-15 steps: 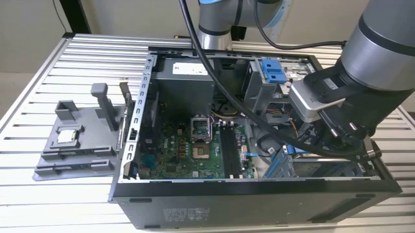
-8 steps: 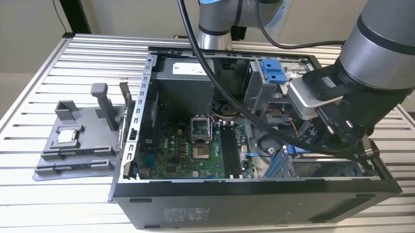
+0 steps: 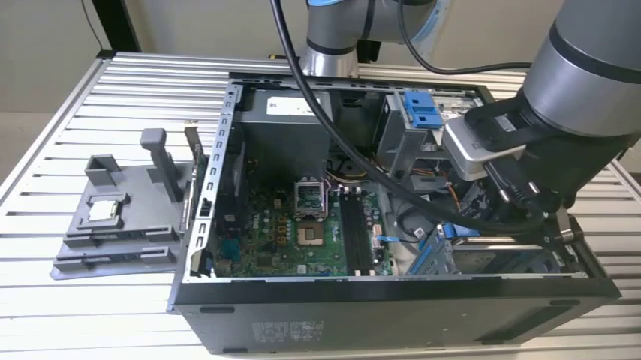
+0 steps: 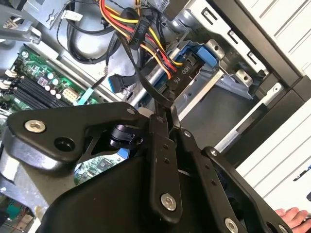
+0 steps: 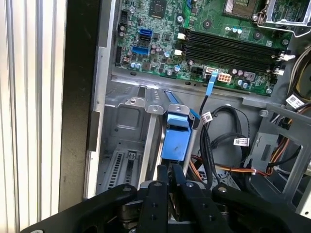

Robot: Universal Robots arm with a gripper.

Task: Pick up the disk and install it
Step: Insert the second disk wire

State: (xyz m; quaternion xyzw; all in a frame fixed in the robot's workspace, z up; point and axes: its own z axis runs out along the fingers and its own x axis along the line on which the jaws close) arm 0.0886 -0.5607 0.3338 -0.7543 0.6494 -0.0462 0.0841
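Disk: blue-framed drive (image 5: 175,136) standing edge-on in the drive cage, lower centre of the first wrist view; a blue corner (image 3: 455,231) shows lower right in the exterior view
Disk axis: long side runs up and down the first wrist frame, blue end pointing down at the pincer
Pincer: fingers (image 5: 170,170) pressed almost together just under the blue end; whether they pinch it cannot be told
Hidden: drive label and metal face out of sight; arm (image 3: 581,75) covers the cage
Surroundings: open computer case (image 3: 401,300) on slatted desk (image 3: 120,90), green motherboard (image 3: 290,217), coloured cables (image 4: 146,24)
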